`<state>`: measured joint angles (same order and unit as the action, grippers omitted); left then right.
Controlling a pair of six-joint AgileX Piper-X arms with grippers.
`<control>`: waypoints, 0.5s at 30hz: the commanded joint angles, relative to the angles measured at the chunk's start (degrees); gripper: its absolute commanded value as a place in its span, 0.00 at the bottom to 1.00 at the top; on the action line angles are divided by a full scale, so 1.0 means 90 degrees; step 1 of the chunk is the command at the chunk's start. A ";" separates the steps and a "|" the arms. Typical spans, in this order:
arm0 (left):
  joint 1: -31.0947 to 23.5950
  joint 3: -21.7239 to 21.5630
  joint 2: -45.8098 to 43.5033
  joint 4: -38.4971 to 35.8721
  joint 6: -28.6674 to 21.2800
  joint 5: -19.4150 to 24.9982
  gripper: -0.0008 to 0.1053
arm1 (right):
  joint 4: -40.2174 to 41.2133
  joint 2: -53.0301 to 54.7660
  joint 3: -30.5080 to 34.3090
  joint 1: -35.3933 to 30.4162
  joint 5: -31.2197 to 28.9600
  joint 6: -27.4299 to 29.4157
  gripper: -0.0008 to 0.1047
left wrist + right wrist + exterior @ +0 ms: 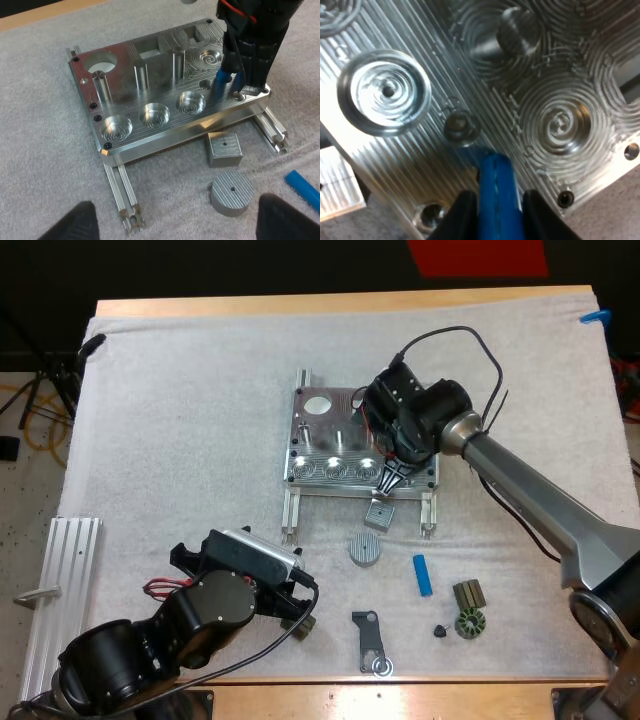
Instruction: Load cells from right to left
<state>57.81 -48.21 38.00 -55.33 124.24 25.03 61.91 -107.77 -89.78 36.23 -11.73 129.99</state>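
Observation:
The metal fixture (318, 432) lies mid-mat, with three round pockets along its front and upright pins behind them. My right gripper (390, 478) is at the fixture's front right corner, shut on a blue cylinder (495, 185) that it holds upright. The cylinder's lower end is just beside a small dark hole (461, 125) in the plate. The left wrist view shows that cylinder (220, 85) over the fixture (150, 75) to the right of the three pockets. My left gripper (300, 612) hovers high over the near mat, its fingers (82, 222) open with nothing between them. A second blue cylinder (423, 575) lies on the mat.
A small square metal block (380, 512) and a ribbed grey disc (366, 549) lie in front of the fixture. A dark bracket (370, 640), a dark ring-shaped part (468, 623) and a small block (468, 592) sit near the front edge. An aluminium rail (60, 580) lies at the left.

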 commanded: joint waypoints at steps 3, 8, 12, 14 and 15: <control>0.0001 -0.0032 -0.0032 0.0005 0.0026 0.0149 0.62 | 0.0155 -0.0034 -0.0029 -0.0025 -0.0060 0.0066 0.17; 0.0001 -0.0032 -0.0032 0.0005 0.0026 0.0149 0.62 | 0.0313 -0.0034 -0.0029 -0.0025 -0.0060 0.0066 0.17; 0.0001 -0.0032 -0.0032 0.0005 0.0026 0.0149 0.62 | 0.0226 -0.0034 -0.0029 -0.0025 -0.0060 0.0146 0.17; 0.0001 -0.0032 -0.0032 0.0005 0.0026 0.0149 0.62 | 0.0179 -0.0068 -0.0029 -0.0025 -0.0060 0.0151 0.17; 0.0001 -0.0032 -0.0032 0.0005 0.0026 0.0149 0.62 | 0.0166 -0.0103 -0.0029 -0.0025 -0.0060 0.0151 0.17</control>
<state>57.81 -48.21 38.00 -55.33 124.24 25.03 63.28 -108.19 -89.78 36.23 -12.11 130.73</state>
